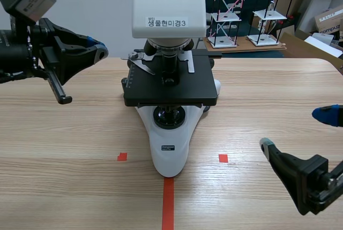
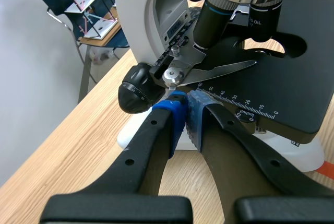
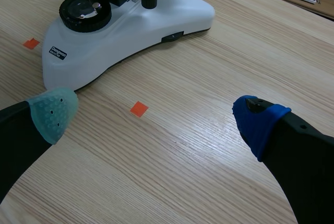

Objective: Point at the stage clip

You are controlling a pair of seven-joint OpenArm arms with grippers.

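A white microscope with a black stage stands mid-table. The stage clip is a thin silver blade on the stage's left rear, under the objectives. Seen from the left wrist, the stage clip runs from its round pivot screw across the stage. My left gripper is shut on nothing, its blue pads together, tips just short of that screw and aimed at it. In the scene view the left gripper hangs raised, left of the stage. My right gripper is open low at the right, nothing between its fingers.
A black focus knob sits beside my left fingertips. The microscope base lies ahead of the right gripper, near an orange tape square. Wire racks and boxes stand behind the table.
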